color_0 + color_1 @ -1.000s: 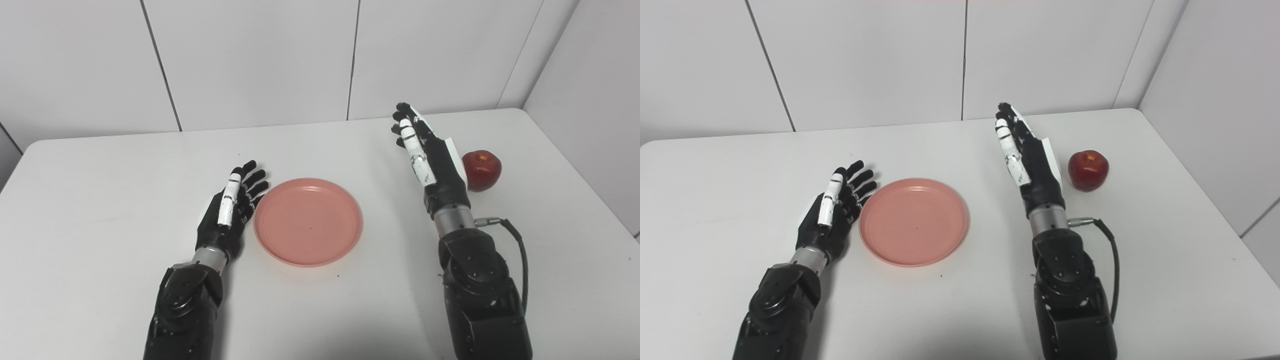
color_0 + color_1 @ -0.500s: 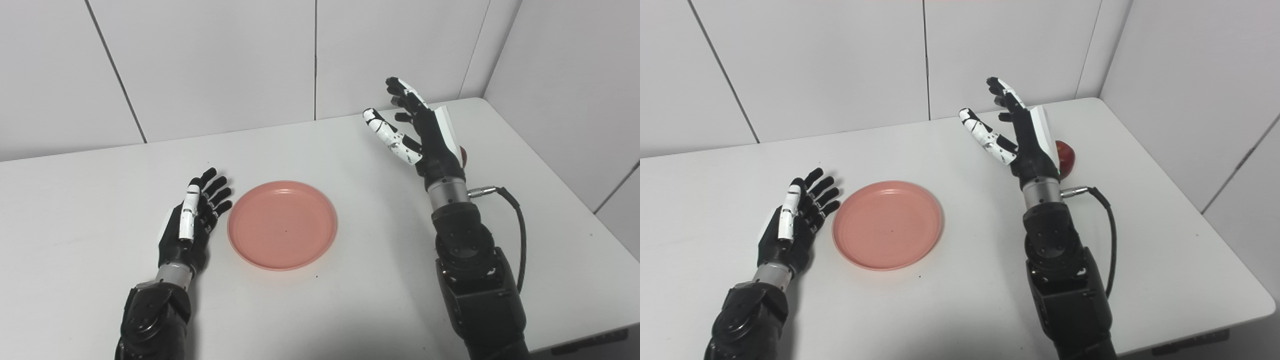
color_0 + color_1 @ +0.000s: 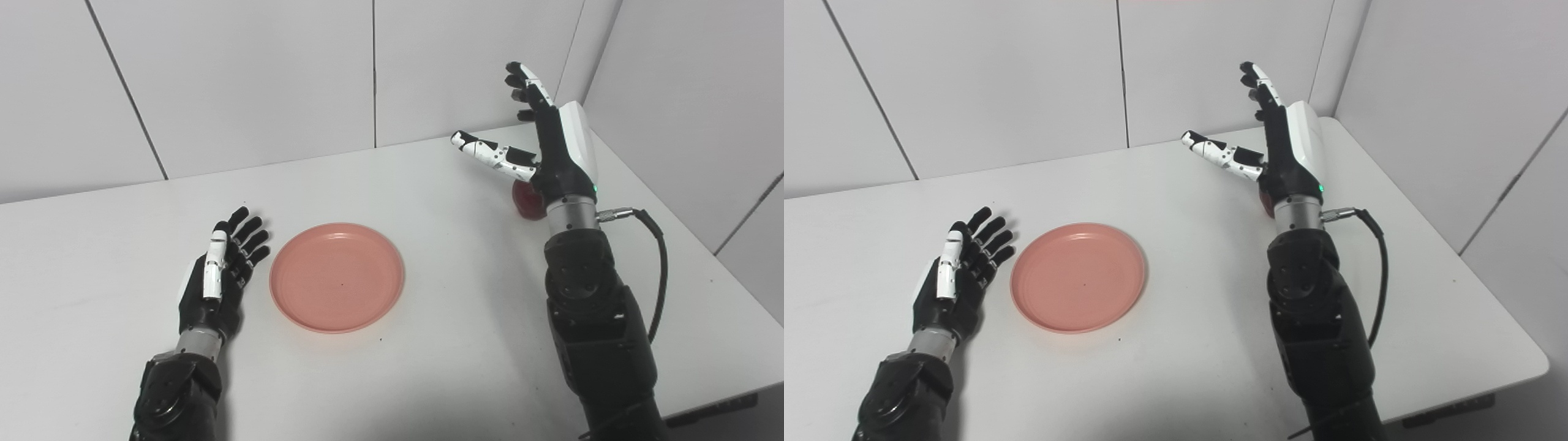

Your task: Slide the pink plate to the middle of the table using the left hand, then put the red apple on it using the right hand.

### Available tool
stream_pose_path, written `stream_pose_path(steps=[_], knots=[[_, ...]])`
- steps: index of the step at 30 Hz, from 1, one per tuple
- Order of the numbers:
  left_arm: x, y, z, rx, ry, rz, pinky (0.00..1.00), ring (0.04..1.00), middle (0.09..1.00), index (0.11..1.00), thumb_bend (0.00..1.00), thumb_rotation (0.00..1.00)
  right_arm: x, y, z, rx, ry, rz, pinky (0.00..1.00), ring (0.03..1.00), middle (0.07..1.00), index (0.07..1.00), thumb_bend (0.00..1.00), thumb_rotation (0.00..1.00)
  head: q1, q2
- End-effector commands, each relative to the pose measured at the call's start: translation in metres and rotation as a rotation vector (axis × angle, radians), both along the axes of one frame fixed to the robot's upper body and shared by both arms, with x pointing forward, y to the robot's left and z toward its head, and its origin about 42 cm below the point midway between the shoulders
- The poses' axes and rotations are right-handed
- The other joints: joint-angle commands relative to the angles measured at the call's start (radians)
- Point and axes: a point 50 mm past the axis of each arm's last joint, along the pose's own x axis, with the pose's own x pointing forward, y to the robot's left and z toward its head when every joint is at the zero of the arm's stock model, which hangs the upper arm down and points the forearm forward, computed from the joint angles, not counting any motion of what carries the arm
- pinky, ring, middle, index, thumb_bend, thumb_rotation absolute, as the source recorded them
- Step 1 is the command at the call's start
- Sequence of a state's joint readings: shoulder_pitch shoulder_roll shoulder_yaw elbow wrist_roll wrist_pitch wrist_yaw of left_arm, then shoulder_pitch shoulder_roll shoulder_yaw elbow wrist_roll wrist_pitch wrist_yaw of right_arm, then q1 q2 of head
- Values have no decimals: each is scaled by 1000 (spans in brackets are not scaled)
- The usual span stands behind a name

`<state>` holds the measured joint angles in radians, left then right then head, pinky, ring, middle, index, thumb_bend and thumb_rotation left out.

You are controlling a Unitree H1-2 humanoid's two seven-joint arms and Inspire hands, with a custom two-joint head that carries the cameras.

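The pink plate (image 3: 337, 277) lies flat near the middle of the white table (image 3: 429, 343). My left hand (image 3: 217, 275) rests open just left of the plate, fingers apart, a small gap from its rim. My right hand (image 3: 542, 144) is raised above the table's right side, open, fingers pointing up and thumb stretched leftward. The red apple (image 3: 528, 201) sits on the table right behind that wrist; about half of it shows in the left eye view, and in the right eye view the apple (image 3: 1266, 201) is almost fully hidden.
A black cable (image 3: 655, 257) loops from my right wrist along the forearm. The table's right edge (image 3: 1488, 294) and near right corner lie close to the right arm. White panel walls stand behind and to the right.
The camera has swung right. My right hand has risen, spread its thumb out and moved over the apple, which it now partly covers. The left hand has drawn back a little from the plate, which has stayed put.
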<state>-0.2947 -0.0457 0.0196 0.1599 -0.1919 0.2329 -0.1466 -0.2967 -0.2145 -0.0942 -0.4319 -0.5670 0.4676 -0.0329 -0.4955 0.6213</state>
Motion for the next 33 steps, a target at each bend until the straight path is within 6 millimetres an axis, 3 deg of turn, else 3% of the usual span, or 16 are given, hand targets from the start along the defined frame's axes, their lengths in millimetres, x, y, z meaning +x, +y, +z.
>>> stream_pose_path(steps=[1,20,33], knots=[[3,3,-1,-6,13,-1,873,878,890,880,415,1000,1,-6,21,-36,-69,-24,771,856,873,901,845,495,-1,-1],[3,7,-3,-32,22,-6,891,887,898,889,410,1000,3,-49,5,-130,18,-195,731,863,904,930,994,538,-18,-3],[3,10,-3,-35,23,-10,895,891,901,893,412,1000,13,-64,-16,-126,108,-220,721,852,895,926,1000,534,-21,5]])
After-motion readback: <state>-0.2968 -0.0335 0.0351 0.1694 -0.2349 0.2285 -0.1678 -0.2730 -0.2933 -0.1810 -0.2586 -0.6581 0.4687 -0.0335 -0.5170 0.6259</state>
